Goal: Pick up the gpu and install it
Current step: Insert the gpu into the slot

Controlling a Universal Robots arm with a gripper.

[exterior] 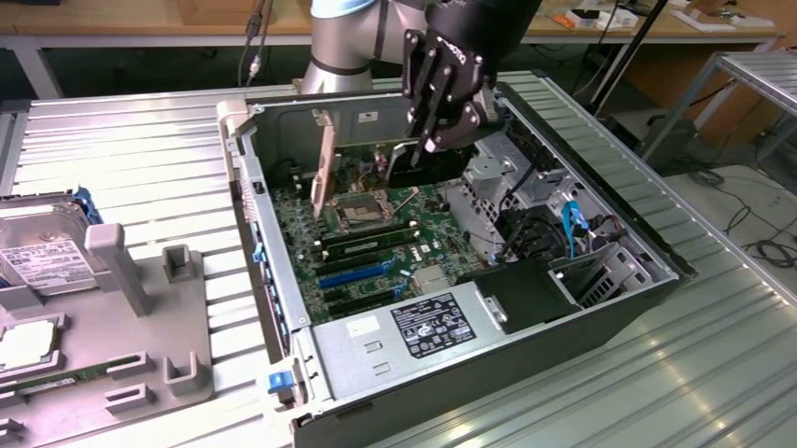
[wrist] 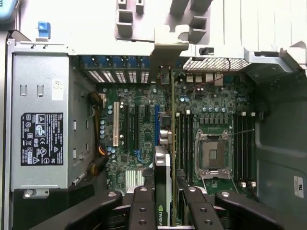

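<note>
The gpu stands on edge above the motherboard, just beside the processor socket on the side facing the power supply. A bank of black memory slots lies between the card and the socket. The card's long axis runs parallel to the socket's nearer edge. It goes straight from the gripper toward the case's rear wall, with the silver end bracket leading but not yet up against that wall's openings. The claw is at the opposite end, the one further from the bracket. Its fingers are closed on the card's two flat faces, so it is pinching the gpu, neither spread wide nor pressed fully together. A blue slot lies just beyond the card from the socket, and a white slot lies further the same way. In the wrist view the card's lower edge seems to fall between the blue slot and the memory bank. Whether that edge has entered any slot cannot be told.
</note>
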